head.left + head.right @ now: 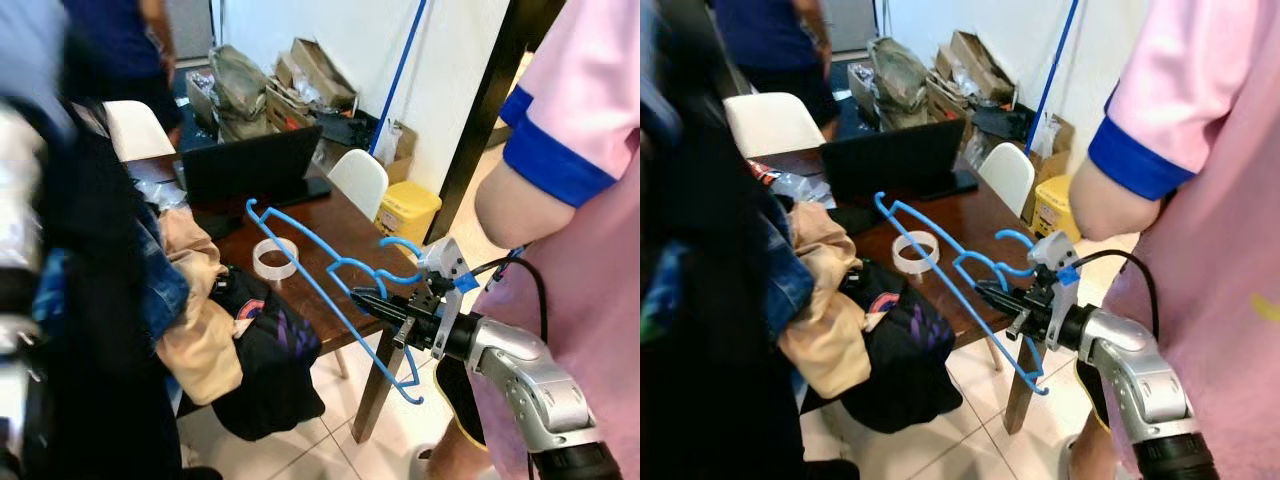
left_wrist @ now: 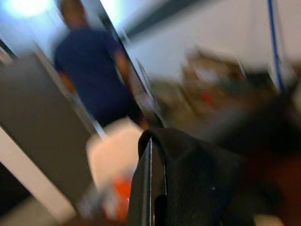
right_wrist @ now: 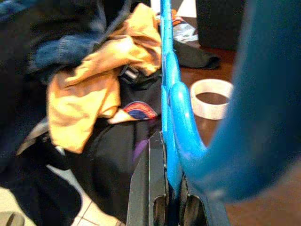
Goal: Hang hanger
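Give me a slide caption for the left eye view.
Right gripper holds a blue hanger above a wooden table piled with clothes.

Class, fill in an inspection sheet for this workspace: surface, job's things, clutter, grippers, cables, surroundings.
Surface: dark brown wooden table, on pale floor tiles.
Job's things: blue plastic clothes hanger, held tilted above the table's edge.
Clutter: clear tape roll, black laptop, pile of tan, denim and black clothes spilling over the edge.
Grippers: right gripper shut on the hanger near its hook; left gripper blurred.
Cables: black cable at the right wrist.
Surroundings: white chairs, yellow bin, cardboard boxes, person in pink beside the robot.
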Controlling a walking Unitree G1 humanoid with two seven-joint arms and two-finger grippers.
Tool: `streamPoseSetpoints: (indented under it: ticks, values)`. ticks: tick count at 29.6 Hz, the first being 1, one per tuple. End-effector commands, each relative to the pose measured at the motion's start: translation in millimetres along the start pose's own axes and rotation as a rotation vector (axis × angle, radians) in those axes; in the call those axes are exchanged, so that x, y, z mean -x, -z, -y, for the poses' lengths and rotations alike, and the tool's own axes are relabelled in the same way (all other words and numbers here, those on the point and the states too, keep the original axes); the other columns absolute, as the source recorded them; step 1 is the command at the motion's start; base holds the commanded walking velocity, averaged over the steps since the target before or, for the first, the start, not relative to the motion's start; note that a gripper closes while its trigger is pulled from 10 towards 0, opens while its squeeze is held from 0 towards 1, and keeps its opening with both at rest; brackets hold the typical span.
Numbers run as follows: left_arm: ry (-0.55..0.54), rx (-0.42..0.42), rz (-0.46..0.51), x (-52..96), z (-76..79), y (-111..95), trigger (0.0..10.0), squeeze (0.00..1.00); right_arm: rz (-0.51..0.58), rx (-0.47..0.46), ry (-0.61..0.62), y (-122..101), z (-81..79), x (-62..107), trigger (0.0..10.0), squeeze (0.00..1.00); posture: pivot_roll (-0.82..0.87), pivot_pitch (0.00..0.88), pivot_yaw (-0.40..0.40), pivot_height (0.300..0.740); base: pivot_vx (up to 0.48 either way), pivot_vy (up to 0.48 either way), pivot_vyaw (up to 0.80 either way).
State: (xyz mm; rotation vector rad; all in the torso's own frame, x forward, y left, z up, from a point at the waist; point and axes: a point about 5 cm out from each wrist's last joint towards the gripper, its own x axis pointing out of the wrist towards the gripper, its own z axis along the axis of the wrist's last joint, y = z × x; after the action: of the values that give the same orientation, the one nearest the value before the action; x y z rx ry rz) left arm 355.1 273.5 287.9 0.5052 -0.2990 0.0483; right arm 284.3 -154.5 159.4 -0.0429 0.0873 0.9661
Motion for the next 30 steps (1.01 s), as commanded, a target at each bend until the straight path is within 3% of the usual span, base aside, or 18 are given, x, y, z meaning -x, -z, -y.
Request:
streamPoseSetpoints:
  ticks: [1, 2, 3, 7, 10, 11, 12, 14, 15, 17, 18, 22, 24, 26, 27, 30]
  values:
    - [0.006, -0.005, -0.009, 0.5, 2.8, -1, 10.0, 0.00, -0.005, 0.000, -0.015, -1, -2.4, 2.4, 10.0, 0.00, 0.01, 0.000, -0.038, 0.740, 0.000, 0.000, 0.00]
    - [0.005, -0.017, -0.064, 5.8, 5.4, 11, 10.0, 0.00, -0.008, 0.001, -0.017, 0, -3.1, 2.9, 10.0, 0.00, 0.01, 0.000, -0.035, 0.740, 0.000, 0.000, 0.00]
    - [0.010, -0.020, -0.119, 11.8, 7.2, 23, 10.0, 1.00, -0.012, 0.001, -0.017, 0, -3.3, 3.4, 10.0, 0.00, 0.01, 0.000, -0.036, 0.740, 0.000, 0.000, 0.00]
    - [0.019, -0.012, -0.177, 21.6, 5.5, 33, 10.0, 1.00, -0.018, 0.000, -0.014, 1, -3.2, 4.8, 10.0, 0.00, 0.01, 0.000, -0.038, 0.740, 0.000, 0.000, 0.00]
    - [0.083, 0.034, -0.157, 25.8, 6.5, 29, 10.0, 1.00, -0.021, -0.002, -0.014, 2, -3.5, 5.2, 10.0, 0.00, 0.01, 0.000, -0.040, 0.740, 0.000, 0.000, 0.00]
    - [0.151, 0.086, -0.104, 30.2, 8.3, 19, 10.0, 1.00, -0.022, -0.003, -0.015, 2, -3.6, 5.3, 10.0, 0.00, 0.01, 0.000, -0.039, 0.740, 0.000, 0.000, 0.00]
    - [0.151, 0.086, -0.104, 30.2, 8.3, 19, 10.0, 1.00, -0.022, -0.003, -0.015, 2, -3.6, 5.3, 10.0, 0.00, 0.01, 0.000, -0.039, 0.740, 0.000, 0.000, 0.00]
    - [0.283, 0.151, 0.012, 41.9, 9.6, -3, 10.0, 1.00, -0.023, -0.004, -0.015, 2, -3.1, 5.9, 10.0, 0.00, 0.02, 0.000, -0.040, 0.740, 0.000, 0.000, 0.00]
    - [0.417, 0.194, 0.066, 56.0, 8.7, -15, 10.0, 1.00, -0.024, -0.005, -0.014, 1, -2.3, 6.1, 10.0, 0.00, 0.02, 0.000, -0.041, 0.740, 0.000, 0.000, 0.00]
    - [0.417, 0.194, 0.066, 56.0, 8.7, -15, 10.0, 1.00, -0.024, -0.005, -0.014, 1, -2.3, 6.1, 10.0, 0.00, 0.02, 0.000, -0.041, 0.740, 0.000, 0.000, 0.00]
    - [0.501, 0.200, 0.068, 67.0, 9.6, -19, 10.0, 1.00, -0.026, -0.005, -0.014, 1, -2.3, 6.1, 10.0, 0.00, 0.02, 0.000, -0.042, 0.740, 0.000, 0.000, 0.00]
    - [0.550, 0.190, 0.058, 74.4, 11.7, -19, 10.0, 1.00, -0.026, -0.006, -0.015, 2, -2.6, 5.7, 10.0, 0.00, 0.02, 0.000, -0.042, 0.740, 0.000, 0.000, 0.00]
    - [0.673, 0.170, 0.019, 95.8, 17.6, -15, 10.0, 1.00, -0.025, -0.009, -0.019, 2, -3.6, 4.2, 10.0, 0.00, 0.03, 0.000, -0.041, 0.740, 0.000, 0.000, 0.00]
    - [0.673, 0.170, 0.019, 95.8, 17.6, -15, 10.0, 1.00, -0.025, -0.009, -0.019, 2, -3.6, 4.2, 10.0, 0.00, 0.03, 0.000, -0.041, 0.740, 0.000, 0.000, 0.00]
    - [0.714, 0.173, 0.010, 103.1, 21.2, -15, 10.0, 0.00, -0.026, -0.010, -0.022, 2, -4.1, 3.7, 10.0, 0.00, 0.03, 0.000, -0.040, 0.740, 0.000, 0.000, 0.00]
    - [0.780, 0.218, 0.010, 113.7, 35.4, -16, 10.0, 0.00, -0.029, -0.013, -0.031, 2, -4.5, 2.7, 10.0, 0.00, 0.03, 0.000, -0.040, 0.740, -0.212, 0.000, 0.00]
